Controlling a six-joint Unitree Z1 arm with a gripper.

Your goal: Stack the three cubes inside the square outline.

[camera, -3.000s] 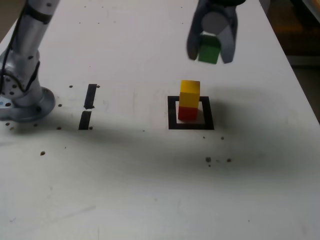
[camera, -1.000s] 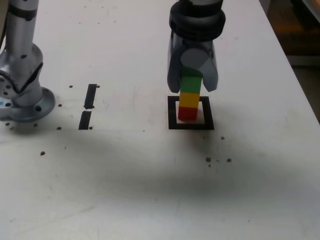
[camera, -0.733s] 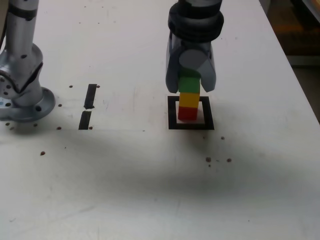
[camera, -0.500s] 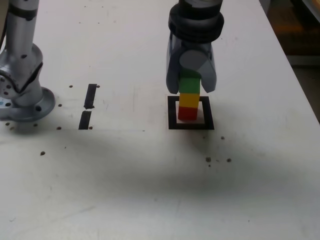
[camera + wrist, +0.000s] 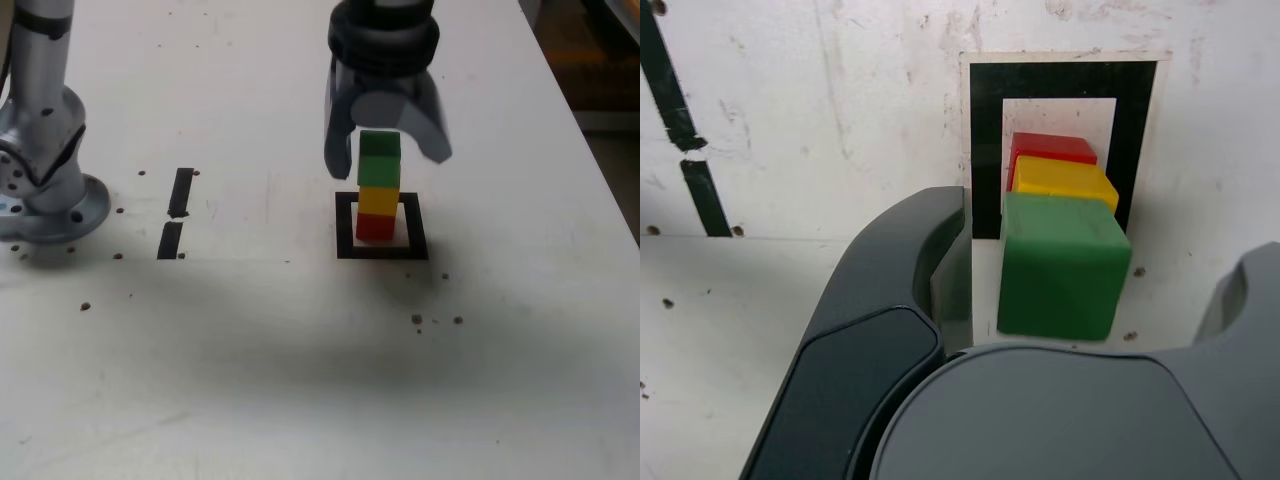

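Observation:
The three cubes stand in one upright stack inside the square outline (image 5: 345, 226): red cube (image 5: 376, 228) at the bottom, yellow cube (image 5: 378, 199) in the middle, green cube (image 5: 379, 147) on top. My gripper (image 5: 388, 160) hangs over the stack, open, with a finger on each side of the green cube and a gap between them. In the wrist view the green cube (image 5: 1062, 265) sits free beside a dark finger (image 5: 900, 290), with the yellow cube (image 5: 1065, 182), the red cube (image 5: 1050, 148) and the outline (image 5: 985, 150) beyond it.
Two short black tape strips (image 5: 181, 192) (image 5: 170, 240) lie towards the exterior view's left. The arm's grey base (image 5: 45, 195) stands at the far left. Small dark specks dot the white table. The table's edge runs along the right (image 5: 600, 130).
The jaws have spread apart and let go of the green cube, which stays on top of the yellow one. The gripper has hardly moved otherwise.

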